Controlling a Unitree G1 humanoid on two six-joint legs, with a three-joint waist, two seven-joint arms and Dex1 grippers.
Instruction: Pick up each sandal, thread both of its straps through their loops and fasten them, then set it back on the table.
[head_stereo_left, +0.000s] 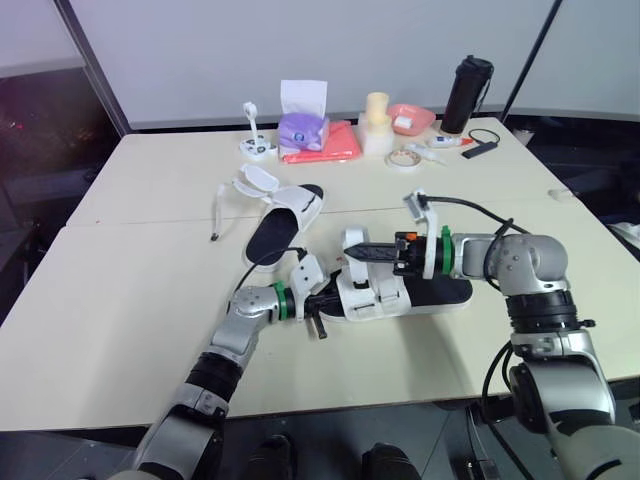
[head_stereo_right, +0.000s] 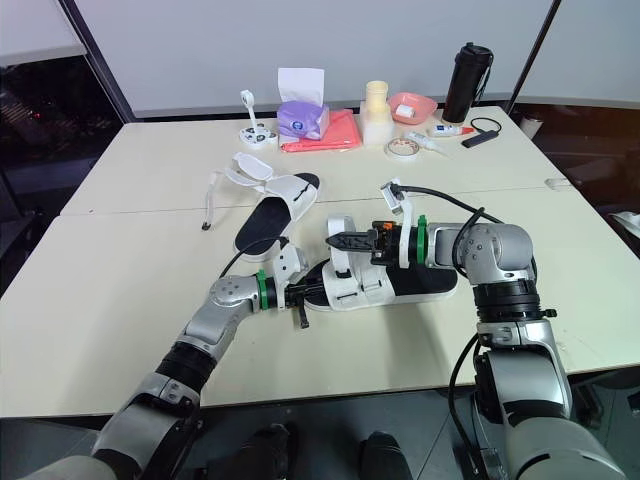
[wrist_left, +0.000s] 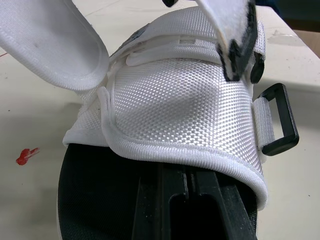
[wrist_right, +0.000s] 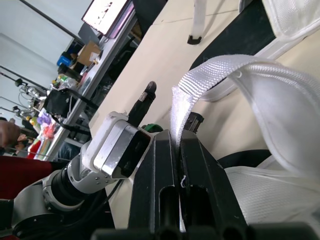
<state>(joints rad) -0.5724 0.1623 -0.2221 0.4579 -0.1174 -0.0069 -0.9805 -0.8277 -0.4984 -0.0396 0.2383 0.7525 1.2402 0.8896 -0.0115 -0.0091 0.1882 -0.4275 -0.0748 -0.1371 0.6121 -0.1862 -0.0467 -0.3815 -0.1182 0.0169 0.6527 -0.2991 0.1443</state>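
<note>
Woven cloth sandal (wrist_left: 180, 110), black plastic loop (wrist_left: 281, 120), matt table (head_stereo_left: 120, 290)

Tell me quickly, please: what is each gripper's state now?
Left gripper: closed, at the sandal's toe end.
Right gripper: closed on that sandal's white strap.

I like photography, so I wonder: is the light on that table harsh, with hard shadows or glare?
Left eye view: the table is evenly lit, no glare, only a faint shadow beside the near sandal; the room past its left edge is dark. Right wrist view: the strap pinched in the right gripper is brightly lit, a bright screen behind.
</note>
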